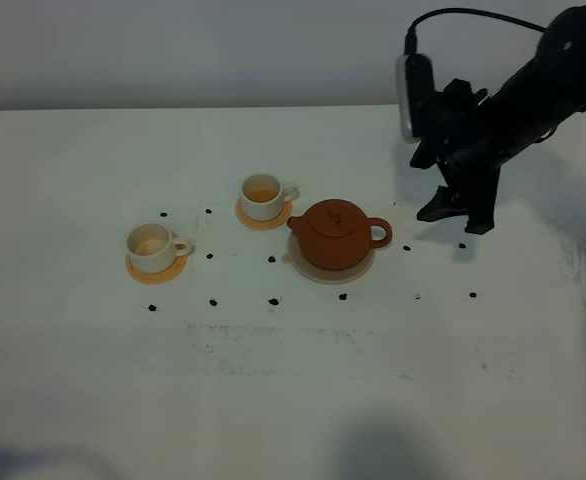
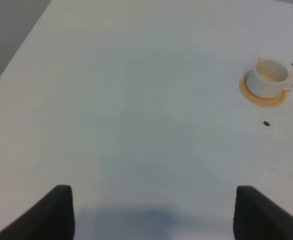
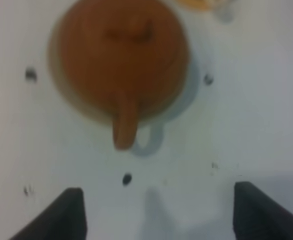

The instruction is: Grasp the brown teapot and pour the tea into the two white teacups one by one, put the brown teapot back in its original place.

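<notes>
A white table (image 1: 293, 400) fills the high view, its surface scuffed with faint grey marks toward the front.

My right arm (image 1: 533, 90), black and angled down from the far right corner, is the largest thing over it. My right gripper (image 1: 460, 215) hangs above the table to the right of the brown teapot (image 1: 333, 232), near it but apart. Its two fingers are spread wide with nothing between them. In the right wrist view the teapot's loop handle points toward that gap.

The teapot sits upright near the middle of the table with its lid on, spout facing left toward the cups. It rests on the pale beige trivet (image 1: 323, 277), whose rim shows around its base.

Just left of and behind the teapot stands the far white teacup (image 1: 263, 193) on its orange-tan coaster (image 1: 253, 218), with amber liquid inside. Farther left and closer to the front is the near white teacup (image 1: 153, 245) on its own coaster (image 1: 158, 273); its inside looks pale tan.

My left gripper (image 2: 154, 215) shows only in its wrist view, fingers wide apart over bare table, holding nothing, with the near teacup well ahead.

Small black dots (image 1: 272, 259) lie scattered around the tea set.
</notes>
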